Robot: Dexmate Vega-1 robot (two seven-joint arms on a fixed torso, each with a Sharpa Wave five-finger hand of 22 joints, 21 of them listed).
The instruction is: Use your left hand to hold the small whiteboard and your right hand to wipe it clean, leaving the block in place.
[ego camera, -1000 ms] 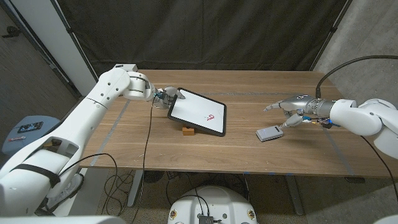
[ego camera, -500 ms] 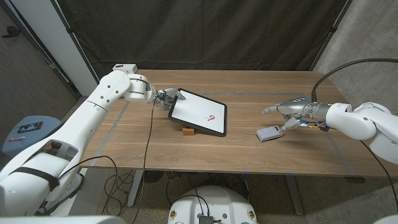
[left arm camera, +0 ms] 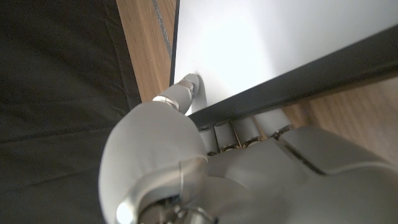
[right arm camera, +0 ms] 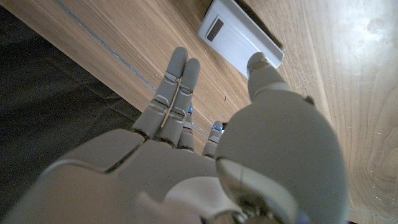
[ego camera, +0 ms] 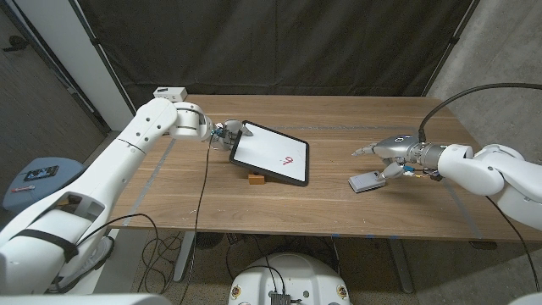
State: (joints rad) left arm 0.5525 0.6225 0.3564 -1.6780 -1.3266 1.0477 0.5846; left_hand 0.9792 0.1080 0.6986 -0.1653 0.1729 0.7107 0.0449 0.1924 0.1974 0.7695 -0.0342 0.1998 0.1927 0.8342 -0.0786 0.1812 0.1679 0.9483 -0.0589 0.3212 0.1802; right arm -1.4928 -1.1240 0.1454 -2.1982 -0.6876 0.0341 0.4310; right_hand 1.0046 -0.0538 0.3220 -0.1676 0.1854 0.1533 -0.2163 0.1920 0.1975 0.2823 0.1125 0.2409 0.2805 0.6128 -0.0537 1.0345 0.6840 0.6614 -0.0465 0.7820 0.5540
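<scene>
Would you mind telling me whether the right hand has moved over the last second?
Yes: the right hand has shifted slightly leftward, toward the eraser, which stayed put.

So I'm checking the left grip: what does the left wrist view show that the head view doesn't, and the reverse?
Left wrist view: a fingertip pressed on the whiteboard's white face, other fingers behind its dark frame. Head view: the red mark, the block under the board, the eraser by the right hand. Both: the left hand holding the board's edge.
</scene>
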